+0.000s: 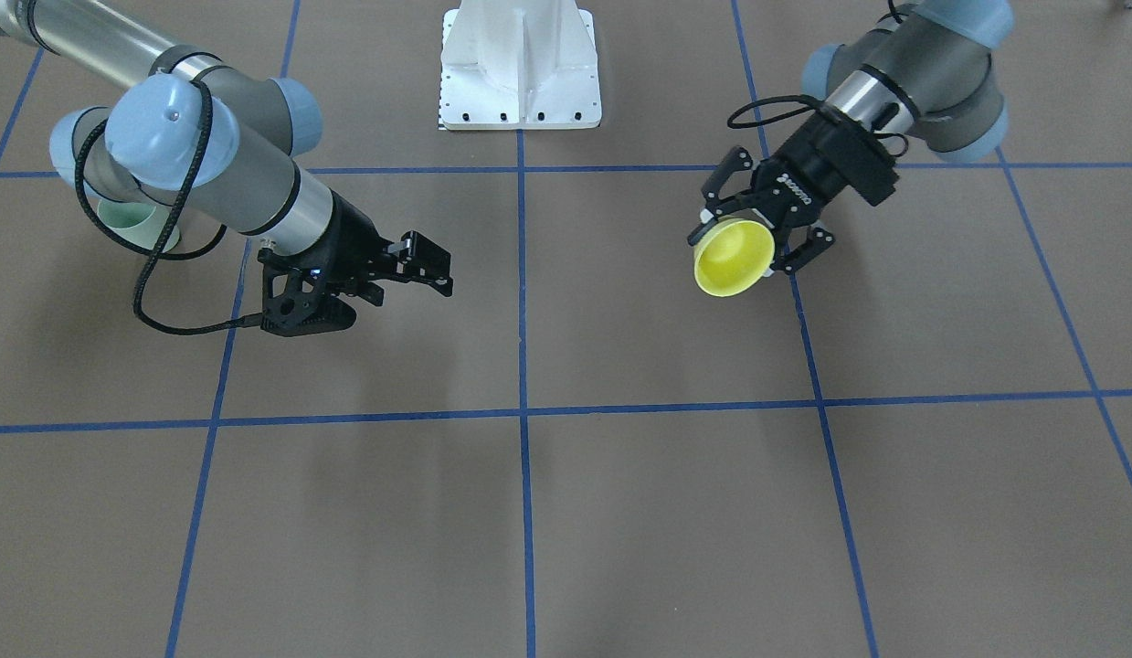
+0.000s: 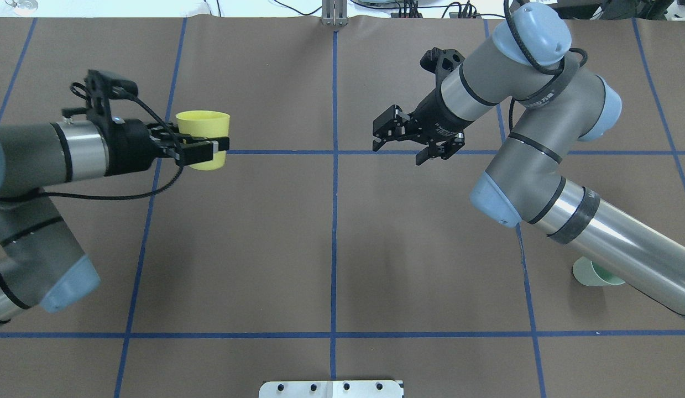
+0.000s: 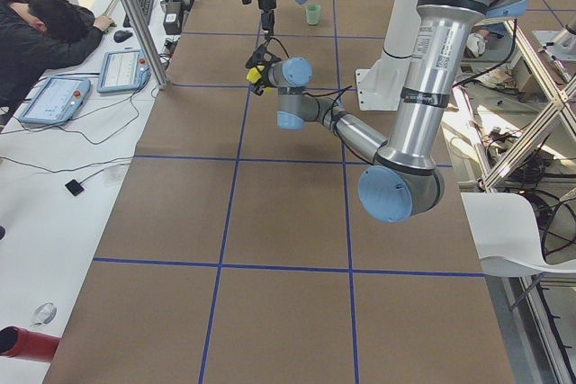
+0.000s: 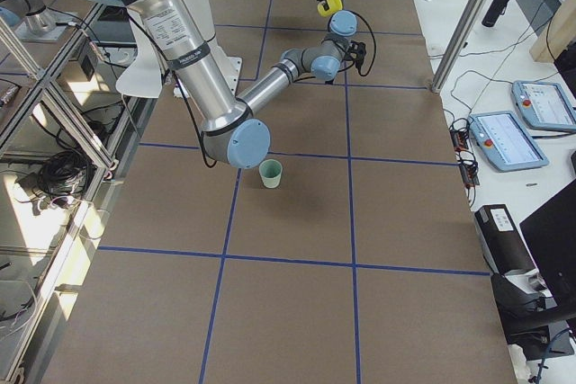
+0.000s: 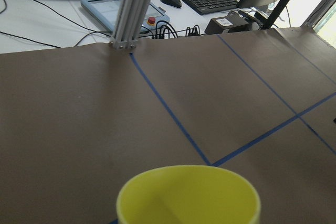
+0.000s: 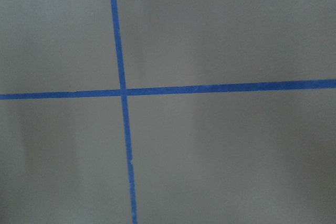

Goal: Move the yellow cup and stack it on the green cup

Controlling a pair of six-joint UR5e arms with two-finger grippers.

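My left gripper (image 2: 209, 142) is shut on the yellow cup (image 2: 203, 128) and holds it above the table at the left, tipped with its mouth facing away from my base. The cup's open mouth shows in the front-facing view (image 1: 732, 259), and its rim shows in the left wrist view (image 5: 189, 195). The green cup (image 2: 592, 273) stands on the table at the near right, partly hidden under my right forearm; it is fully visible in the exterior right view (image 4: 271, 173). My right gripper (image 2: 398, 153) is open and empty, above the table just right of centre.
Blue tape lines (image 6: 123, 92) divide the brown table into squares. My white base plate (image 1: 520, 64) sits at the near middle edge. An aluminium post (image 5: 131, 9) and a desk with pendants and a seated operator (image 3: 45, 33) lie beyond the far edge.
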